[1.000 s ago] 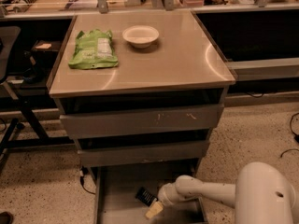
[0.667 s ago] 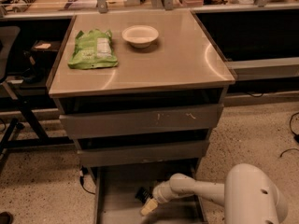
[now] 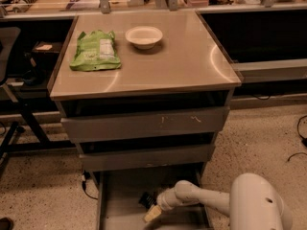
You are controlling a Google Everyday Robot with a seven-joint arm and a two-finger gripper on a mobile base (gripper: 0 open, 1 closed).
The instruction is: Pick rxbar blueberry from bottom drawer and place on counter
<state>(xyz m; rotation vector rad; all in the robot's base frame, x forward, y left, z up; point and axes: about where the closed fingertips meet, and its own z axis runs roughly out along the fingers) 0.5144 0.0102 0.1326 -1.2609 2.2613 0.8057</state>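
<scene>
Rxbar blueberry [image 3: 146,199], a small dark bar, lies on the floor of the pulled-out bottom drawer [image 3: 122,210], near the drawer's back under the cabinet. The robot's white arm [image 3: 211,202] reaches in from the lower right, and its gripper [image 3: 152,213] points down and to the left inside the drawer, its pale tip just in front of the bar; the jaws are apart, but whether they touch the wrapper cannot be told. Above, two grey drawers [image 3: 144,123] sit closed beneath the glossy beige counter [image 3: 182,56]. A green snack bag [image 3: 95,51] lies on the counter's left side, with a white bowl [image 3: 144,36] just to its right near the back edge.
</scene>
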